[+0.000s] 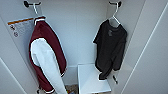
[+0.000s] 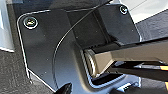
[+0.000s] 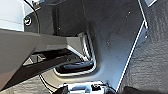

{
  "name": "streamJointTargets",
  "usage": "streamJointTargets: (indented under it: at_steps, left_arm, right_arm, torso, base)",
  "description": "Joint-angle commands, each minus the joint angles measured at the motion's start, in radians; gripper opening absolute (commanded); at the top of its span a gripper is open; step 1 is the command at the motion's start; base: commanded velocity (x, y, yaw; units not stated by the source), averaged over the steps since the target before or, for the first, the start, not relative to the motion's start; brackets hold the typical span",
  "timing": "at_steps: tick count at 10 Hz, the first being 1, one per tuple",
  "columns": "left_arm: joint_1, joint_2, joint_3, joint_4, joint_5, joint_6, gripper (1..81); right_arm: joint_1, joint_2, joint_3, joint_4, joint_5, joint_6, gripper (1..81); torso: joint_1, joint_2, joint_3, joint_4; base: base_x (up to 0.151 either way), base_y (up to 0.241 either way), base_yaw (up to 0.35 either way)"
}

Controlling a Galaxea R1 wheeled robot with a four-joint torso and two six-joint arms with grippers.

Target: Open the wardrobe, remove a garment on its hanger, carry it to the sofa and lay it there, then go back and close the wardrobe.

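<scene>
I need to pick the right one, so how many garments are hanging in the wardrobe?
2. A maroon jacket with white sleeves hangs on the left side of the wardrobe; the black garment hangs on its white hanger on the right. None looks hidden.

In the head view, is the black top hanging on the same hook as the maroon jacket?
No. The black top hangs from the right-hand hook; the maroon jacket hangs from the left-hand one.

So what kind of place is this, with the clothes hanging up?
It looks like the inside of an open white wardrobe. A maroon jacket with white sleeves and a black top hang on white hangers from black hooks.
</scene>
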Motion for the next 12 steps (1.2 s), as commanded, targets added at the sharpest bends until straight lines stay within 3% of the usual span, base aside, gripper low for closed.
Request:
streamJointTargets:
  at_steps: [1,3,12]
  left_arm:
    - [-0.015,0.001,0.003,0.013,0.051,0.008,81.1]
    - [-0.015,0.002,0.003,0.013,0.051,0.008,81.1]
    - [-0.015,0.004,0.003,0.013,0.049,0.008,81.1]
  right_arm:
    - [0.023,0.000,0.003,-0.009,-0.061,-0.003,81.1]
    - [0.024,0.000,0.005,-0.009,-0.062,-0.003,81.1]
    - [0.027,0.001,0.000,-0.005,-0.073,-0.012,81.1]
  torso:
    - [0.000,0.000,0.000,0.000]
    - [0.000,0.000,0.000,0.000]
    - [0.000,-0.001,0.000,0.000]
  base:
    - [0.000,0.000,0.000]
    - [0.000,0.000,0.000]
    - [0.083,0.000,0.000]
